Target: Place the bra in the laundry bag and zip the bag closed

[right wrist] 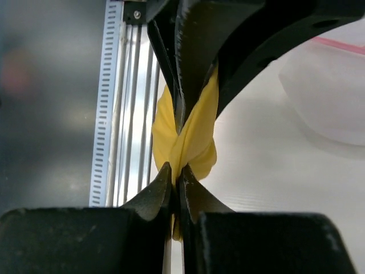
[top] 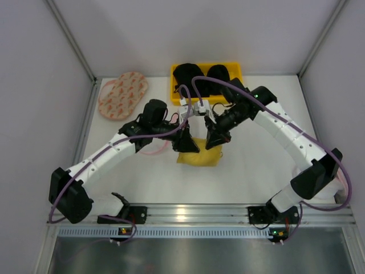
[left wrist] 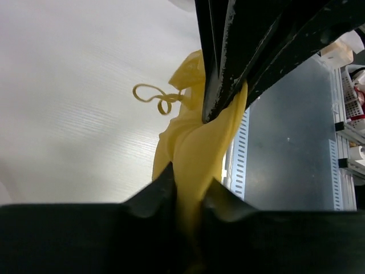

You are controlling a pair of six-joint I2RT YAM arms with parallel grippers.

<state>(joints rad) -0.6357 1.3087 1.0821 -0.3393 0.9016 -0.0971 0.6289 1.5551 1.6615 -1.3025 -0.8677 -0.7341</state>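
The mustard-yellow bra [top: 199, 157] hangs bunched well above the table's middle, pinched from both sides. My left gripper [top: 188, 142] is shut on its left part; in the left wrist view the fabric [left wrist: 199, 142] fills the gap of that gripper [left wrist: 189, 184], and a thin strap loop [left wrist: 154, 96] dangles. My right gripper [top: 217, 140] is shut on the bra [right wrist: 197, 134], its jaws pressed tight on it [right wrist: 177, 173]. The laundry bag [right wrist: 331, 91], translucent white with a pink rim, lies beside them; from above only its edge [top: 149, 150] shows under the left arm.
A yellow bin [top: 235, 67] at the back holds black bras [top: 185, 74]. A larger oval pinkish bag [top: 122, 95] with orange-red marks lies at the back left. The metal rail [top: 188, 214] runs along the near table edge.
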